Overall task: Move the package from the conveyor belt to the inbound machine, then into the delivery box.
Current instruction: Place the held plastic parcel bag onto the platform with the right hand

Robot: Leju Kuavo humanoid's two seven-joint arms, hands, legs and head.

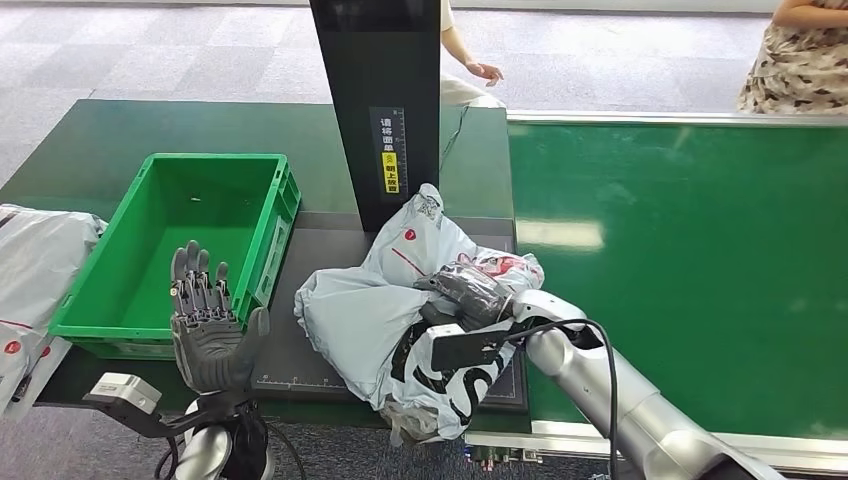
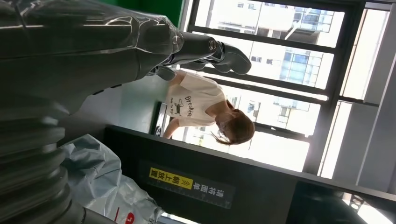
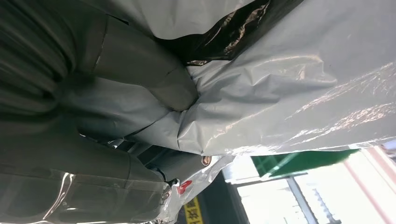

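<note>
A crumpled grey plastic package [image 1: 360, 315] with black lettering lies on the black platform [image 1: 315, 235] of the inbound machine, at the foot of its upright black post [image 1: 385, 90]. My right hand [image 1: 470, 290] grips the package's top from the conveyor side. In the right wrist view the hand [image 3: 140, 74] presses into the grey film [image 3: 280, 93]. My left hand [image 1: 207, 325] is open and raised, palm up, by the front right corner of the green delivery box [image 1: 215, 158], apart from the package. In the left wrist view its fingers [image 2: 224, 53] hold nothing.
The green conveyor belt [image 1: 680, 260] runs along the right. Another grey package [image 1: 35, 260] lies left of the box. One person [image 1: 465, 65] stands behind the post and another [image 1: 800, 50] at the far right.
</note>
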